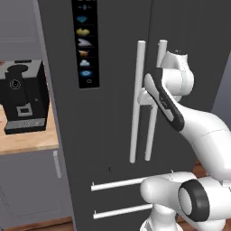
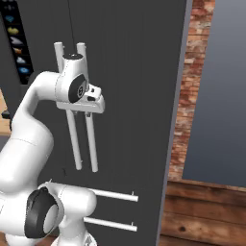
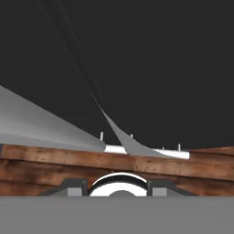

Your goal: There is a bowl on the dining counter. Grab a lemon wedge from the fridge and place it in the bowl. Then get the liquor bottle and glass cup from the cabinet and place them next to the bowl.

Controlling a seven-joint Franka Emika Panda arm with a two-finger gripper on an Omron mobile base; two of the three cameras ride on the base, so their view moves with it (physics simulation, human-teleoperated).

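Note:
The fridge (image 1: 113, 113) (image 2: 134, 96) is a tall dark grey unit with both doors closed. Two long silver handles (image 1: 137, 90) (image 2: 91, 144) run down its middle. My gripper (image 1: 143, 97) (image 2: 80, 113) (image 3: 116, 188) is right at these handles, about halfway up, with the hand pointing down along the door. The handles pass close by as grey wedges (image 3: 45, 128) in the hand view. The fingers are mostly hidden, so their spacing is unclear. The lemon wedge is hidden behind the doors. The bowl, dining counter, cabinet, liquor bottle and glass cup are out of view.
A black coffee machine (image 1: 22, 97) stands on a wood worktop (image 1: 31, 140) left of the fridge. Two white drawer handles (image 1: 117, 184) (image 2: 113, 194) cross the fridge's lower part. A brick wall (image 2: 192, 96) and wood floor (image 2: 202, 211) lie to the right.

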